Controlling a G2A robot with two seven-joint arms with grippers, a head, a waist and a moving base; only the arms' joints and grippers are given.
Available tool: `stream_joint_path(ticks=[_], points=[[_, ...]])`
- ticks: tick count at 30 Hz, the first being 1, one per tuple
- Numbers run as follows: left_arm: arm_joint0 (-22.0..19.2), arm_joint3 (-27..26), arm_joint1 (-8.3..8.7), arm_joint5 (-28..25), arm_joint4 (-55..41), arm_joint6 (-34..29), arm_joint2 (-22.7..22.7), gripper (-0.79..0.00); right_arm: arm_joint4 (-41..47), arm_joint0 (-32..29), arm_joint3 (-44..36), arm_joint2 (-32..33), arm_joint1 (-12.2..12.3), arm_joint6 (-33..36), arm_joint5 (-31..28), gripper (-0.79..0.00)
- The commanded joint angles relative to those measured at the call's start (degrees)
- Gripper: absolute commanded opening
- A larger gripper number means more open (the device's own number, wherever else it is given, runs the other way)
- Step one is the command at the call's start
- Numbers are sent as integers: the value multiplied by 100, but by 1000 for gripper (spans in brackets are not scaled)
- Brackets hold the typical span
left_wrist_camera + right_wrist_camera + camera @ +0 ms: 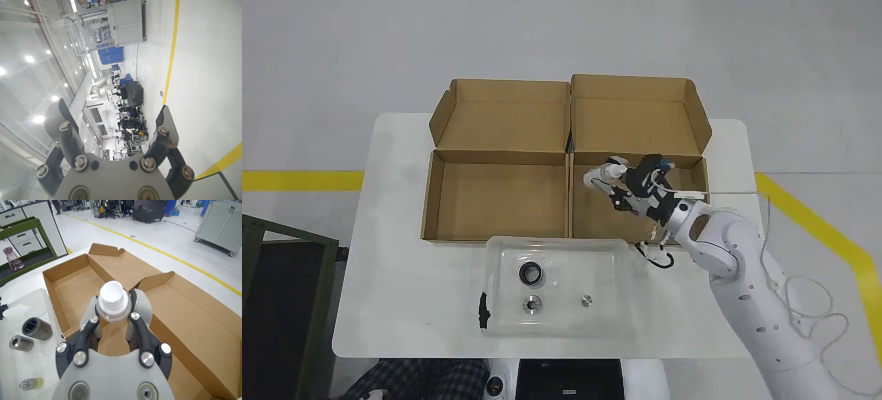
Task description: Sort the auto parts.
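— Top view?
— Right fingers (pixel 616 171) over the right box (pixel 589 226); the white part (pixel 592 179) between them is hard to make out.
— Left wrist?
— Left fingers (pixel 66 113) spread apart.
— Right wrist?
— Right fingers (pixel 140 302) pinch the white part's (pixel 111 294) clear collar; its lower end is hidden between them.
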Motion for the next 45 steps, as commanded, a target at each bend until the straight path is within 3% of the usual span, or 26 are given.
stream_joint_path(ticks=[1,16,19,21,24,26,27,34,45], points=[[0,0,0,0,0,0,0,0,2,144,175,-122,-22,168,38,-785],[0,0,0,0,0,0,0,0,-401,787,1122,-792,-177,479,397,-782],[0,0,0,0,0,0,0,0,-360,821,1220,-829,-192,534,392,-634],[0,0,0,0,0,0,0,0,-314,848,1304,-843,-203,613,440,-462],[0,0,0,0,0,0,0,0,-275,886,1385,-874,-218,652,457,-385],[0,0,0,0,0,0,0,0,-253,908,1426,-889,-227,654,456,-188],[0,0,0,0,0,0,0,0,-227,914,1422,-893,-231,648,450,0],[0,0,0,0,0,0,0,0,-128,621,713,-531,-153,372,338,0],[0,0,0,0,0,0,0,0,-514,-614,-1349,187,106,871,-224,0]])
